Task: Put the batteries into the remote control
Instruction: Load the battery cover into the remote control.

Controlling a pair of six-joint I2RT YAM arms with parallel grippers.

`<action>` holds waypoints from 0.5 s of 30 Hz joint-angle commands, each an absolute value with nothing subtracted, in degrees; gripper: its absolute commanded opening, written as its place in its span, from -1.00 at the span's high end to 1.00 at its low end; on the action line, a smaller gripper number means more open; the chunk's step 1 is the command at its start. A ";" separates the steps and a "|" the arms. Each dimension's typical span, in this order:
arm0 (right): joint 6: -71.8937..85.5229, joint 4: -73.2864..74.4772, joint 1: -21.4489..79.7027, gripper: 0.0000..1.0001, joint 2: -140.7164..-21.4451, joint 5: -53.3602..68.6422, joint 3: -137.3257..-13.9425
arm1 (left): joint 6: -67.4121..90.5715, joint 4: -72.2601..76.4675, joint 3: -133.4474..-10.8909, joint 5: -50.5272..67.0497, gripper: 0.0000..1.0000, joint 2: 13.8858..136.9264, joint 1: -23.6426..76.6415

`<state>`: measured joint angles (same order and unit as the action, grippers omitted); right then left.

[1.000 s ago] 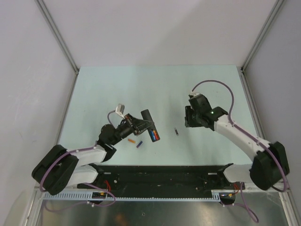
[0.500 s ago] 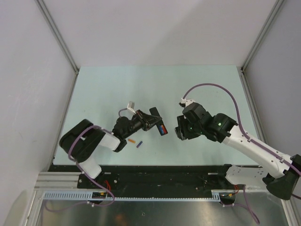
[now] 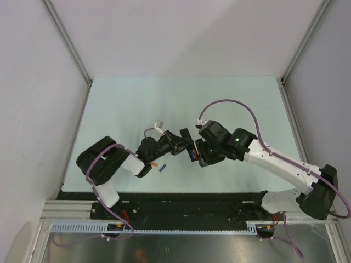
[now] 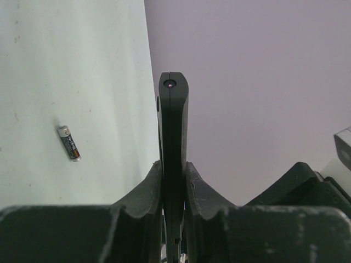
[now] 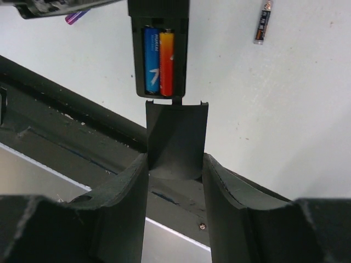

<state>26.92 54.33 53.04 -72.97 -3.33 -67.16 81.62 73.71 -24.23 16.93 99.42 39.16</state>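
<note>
My left gripper (image 3: pixel 176 143) is shut on the black remote control (image 3: pixel 185 143) and holds it above the table; in the left wrist view the remote (image 4: pixel 173 126) stands edge-on between my fingers. Its open compartment (image 5: pixel 159 49) holds a blue battery (image 5: pixel 151 60) and a red battery (image 5: pixel 166 61) side by side. My right gripper (image 5: pixel 175 161) is shut on the black battery cover (image 5: pixel 176 137), whose top edge meets the compartment's lower end. In the top view the right gripper (image 3: pixel 198 156) is next to the remote's end.
A dark grey battery (image 5: pixel 263 22) lies loose on the table and also shows in the left wrist view (image 4: pixel 69 143). An orange battery (image 3: pixel 154 163) and a purple battery (image 3: pixel 162 168) lie near the left arm. The black base rail (image 3: pixel 186 200) runs along the near edge.
My right arm has swung left with the cover, up to the remote's end. My left gripper has carried the remote a little to the right. The dark grey battery is now under the right arm.
</note>
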 commanded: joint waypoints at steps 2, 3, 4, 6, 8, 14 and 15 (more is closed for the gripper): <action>26.10 51.59 52.82 0.41 -75.49 -0.70 -71.45 | 82.71 90.97 -25.14 17.49 1.00 100.46 39.72; 26.10 51.24 52.82 0.41 -75.85 -0.62 -71.80 | 82.62 91.14 -24.96 17.40 1.00 100.37 39.81; 26.19 51.07 52.82 0.41 -76.46 -0.53 -71.98 | 82.53 91.32 -24.96 17.49 1.00 100.37 39.81; 26.28 50.28 52.74 0.41 -77.78 -0.53 -72.24 | 82.70 91.58 -24.70 17.58 1.00 100.20 39.99; 26.28 50.01 52.82 0.41 -79.00 1.05 -72.42 | 82.70 91.84 -24.70 17.58 1.00 100.20 40.08; 26.45 49.66 52.82 0.41 -80.33 0.88 -72.60 | 82.79 93.16 -23.91 17.49 0.99 99.23 40.34; 26.54 49.66 52.74 0.42 -80.51 0.79 -72.60 | 82.79 93.25 -23.65 17.49 1.00 98.97 40.34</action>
<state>26.87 50.81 53.01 -80.23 0.40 -70.22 82.13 74.13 -24.16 17.12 100.31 39.81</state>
